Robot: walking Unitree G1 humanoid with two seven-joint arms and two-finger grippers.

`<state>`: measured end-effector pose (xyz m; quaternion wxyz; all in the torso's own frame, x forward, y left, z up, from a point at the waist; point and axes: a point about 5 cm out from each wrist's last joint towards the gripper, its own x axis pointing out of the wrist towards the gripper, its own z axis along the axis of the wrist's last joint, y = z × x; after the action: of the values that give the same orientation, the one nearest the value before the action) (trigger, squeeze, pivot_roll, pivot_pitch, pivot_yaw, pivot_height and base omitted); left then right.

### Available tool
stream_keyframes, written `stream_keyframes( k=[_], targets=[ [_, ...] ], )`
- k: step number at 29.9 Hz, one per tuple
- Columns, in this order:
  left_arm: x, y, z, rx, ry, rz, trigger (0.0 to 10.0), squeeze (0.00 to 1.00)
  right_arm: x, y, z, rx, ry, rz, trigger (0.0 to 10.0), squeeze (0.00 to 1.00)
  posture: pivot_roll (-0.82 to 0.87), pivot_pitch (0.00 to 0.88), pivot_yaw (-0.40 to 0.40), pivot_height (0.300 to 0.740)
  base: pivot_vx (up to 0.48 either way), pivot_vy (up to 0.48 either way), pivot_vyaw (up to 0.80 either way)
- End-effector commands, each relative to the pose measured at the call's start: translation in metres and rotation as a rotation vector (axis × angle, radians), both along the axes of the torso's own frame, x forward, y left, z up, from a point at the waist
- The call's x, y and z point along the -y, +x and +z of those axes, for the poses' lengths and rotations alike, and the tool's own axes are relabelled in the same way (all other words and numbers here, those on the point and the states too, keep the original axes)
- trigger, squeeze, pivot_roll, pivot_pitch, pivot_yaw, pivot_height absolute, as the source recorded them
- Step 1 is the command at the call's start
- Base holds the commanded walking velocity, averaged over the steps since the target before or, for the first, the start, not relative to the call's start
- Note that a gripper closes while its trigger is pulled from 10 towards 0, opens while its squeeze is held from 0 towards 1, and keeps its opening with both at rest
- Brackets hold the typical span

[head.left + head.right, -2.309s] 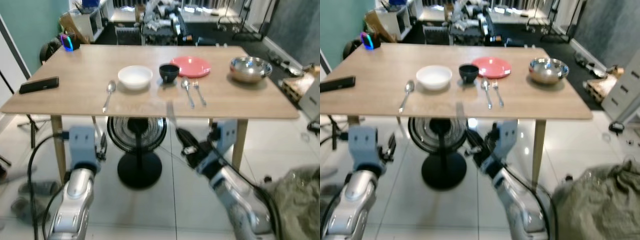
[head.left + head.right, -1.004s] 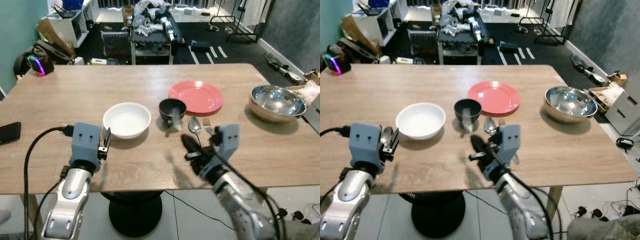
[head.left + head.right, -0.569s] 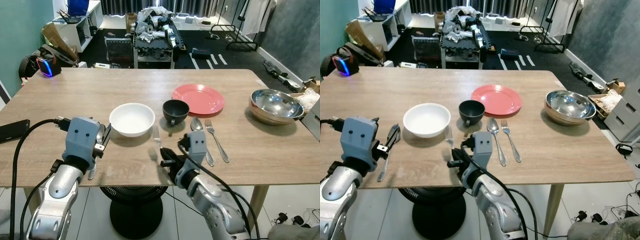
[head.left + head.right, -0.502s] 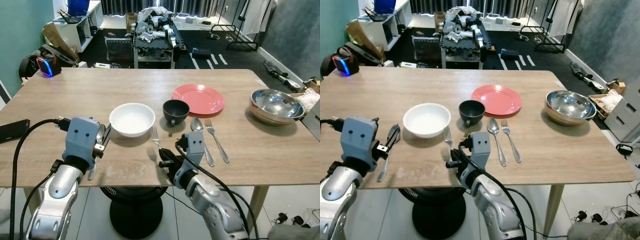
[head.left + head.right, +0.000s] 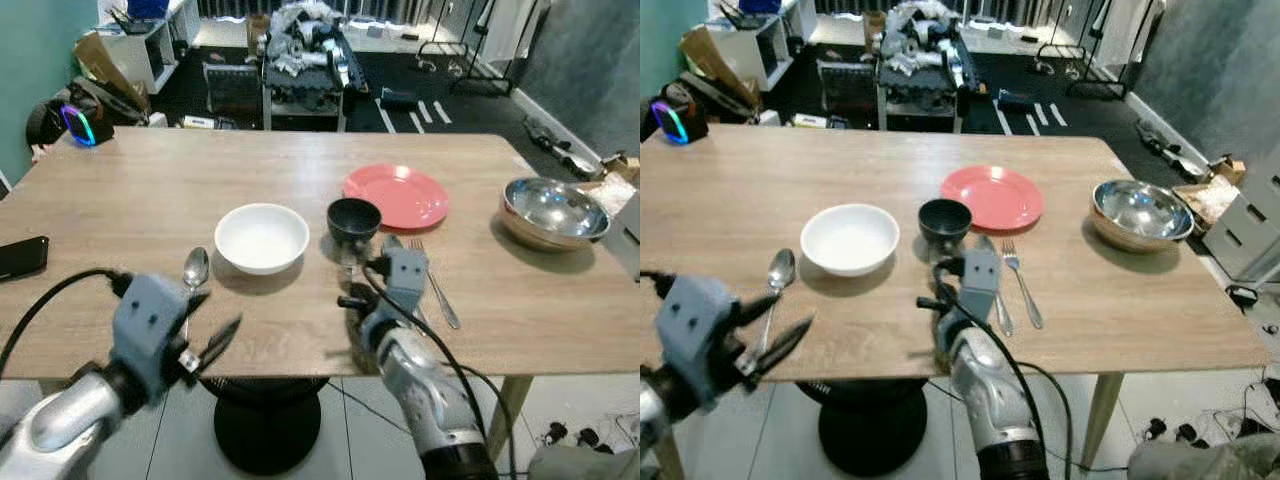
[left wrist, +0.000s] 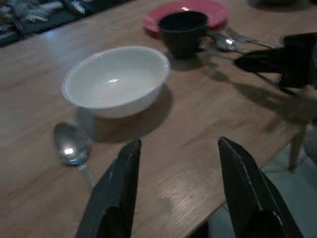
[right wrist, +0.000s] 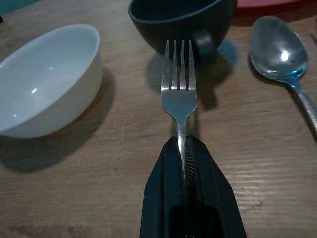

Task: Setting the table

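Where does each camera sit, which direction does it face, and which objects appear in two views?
Left eye view: on the head, looking forward and down at the table; both arms show, left gripper open.
Right eye view: the same scene from the other eye.
Left wrist view: along the left gripper's open fingers towards the white bowl and a spoon.
Right wrist view: along the right gripper, shut on a fork before the black cup.
The white bowl and black cup appear in every view.
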<state>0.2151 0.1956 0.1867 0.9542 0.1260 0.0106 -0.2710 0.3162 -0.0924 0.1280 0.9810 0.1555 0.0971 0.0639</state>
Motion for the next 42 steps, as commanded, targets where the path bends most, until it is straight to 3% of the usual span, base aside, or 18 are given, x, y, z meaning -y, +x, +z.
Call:
stream_keyframes(
  k=[1, 5, 8, 10, 14, 18, 23, 39, 40, 42],
  targets=[
    [0.000, -0.002, 0.001, -0.013, 0.000, -0.013, 10.0, 0.00, 0.004, -0.003, 0.000, -0.011, -0.009, -0.015, 10.0, 0.00, 0.05, 0.031, 0.009, 0.740, 0.000, 0.000, 0.00],
    [0.001, 0.000, 0.000, -0.026, -0.010, -0.011, 10.0, 0.00, 0.001, -0.013, -0.002, -0.020, -0.011, 0.028, 10.0, 0.00, 0.04, 0.029, 0.013, 0.740, 0.000, 0.000, 0.00],
    [0.006, 0.001, -0.001, -0.040, -0.020, -0.025, 10.0, 0.00, -0.012, -0.018, -0.008, -0.035, -0.018, 0.094, 10.0, 0.00, 0.04, 0.020, 0.019, 0.740, 0.000, 0.000, 0.00],
    [0.010, 0.002, -0.003, -0.045, -0.022, -0.036, 10.0, 0.00, -0.024, -0.018, -0.013, -0.044, -0.026, 0.140, 10.0, 0.00, 0.04, 0.017, 0.020, 0.740, 0.000, 0.000, 0.00],
    [0.011, 0.003, -0.003, -0.047, -0.024, -0.039, 10.0, 0.00, -0.029, -0.018, -0.015, -0.048, -0.027, 0.155, 10.0, 0.00, 0.04, 0.015, 0.022, 0.740, 0.000, 0.000, 0.00],
    [0.014, 0.005, -0.004, -0.045, -0.033, -0.034, 10.0, 0.00, -0.050, -0.007, -0.020, -0.057, -0.034, 0.181, 10.0, 0.00, 0.07, 0.012, 0.020, 0.740, 0.000, 0.000, 0.00],
    [0.014, 0.003, -0.004, -0.049, -0.031, -0.027, 10.0, 0.00, -0.052, -0.002, -0.019, -0.058, -0.044, 0.166, 10.0, 0.00, 0.08, 0.018, 0.013, 0.740, 0.000, 0.000, 0.00],
    [0.015, 0.000, -0.007, -0.067, -0.032, -0.008, 10.0, 0.00, -0.035, 0.009, -0.022, -0.063, -0.040, 0.052, 10.0, 0.02, 0.08, 0.039, 0.011, 0.740, 0.000, 0.000, 0.00],
    [0.015, 0.000, -0.007, -0.067, -0.032, -0.008, 10.0, 0.00, -0.036, 0.009, -0.022, -0.061, -0.026, 0.057, 10.0, 1.00, 0.08, 0.039, 0.013, 0.740, 0.000, 0.000, 0.00],
    [0.015, 0.001, -0.007, -0.067, -0.032, -0.008, 10.0, 0.00, -0.037, 0.008, -0.021, -0.059, -0.018, 0.060, 10.0, 1.00, 0.08, 0.040, 0.014, 0.740, 0.000, 0.000, 0.00]
  ],
)
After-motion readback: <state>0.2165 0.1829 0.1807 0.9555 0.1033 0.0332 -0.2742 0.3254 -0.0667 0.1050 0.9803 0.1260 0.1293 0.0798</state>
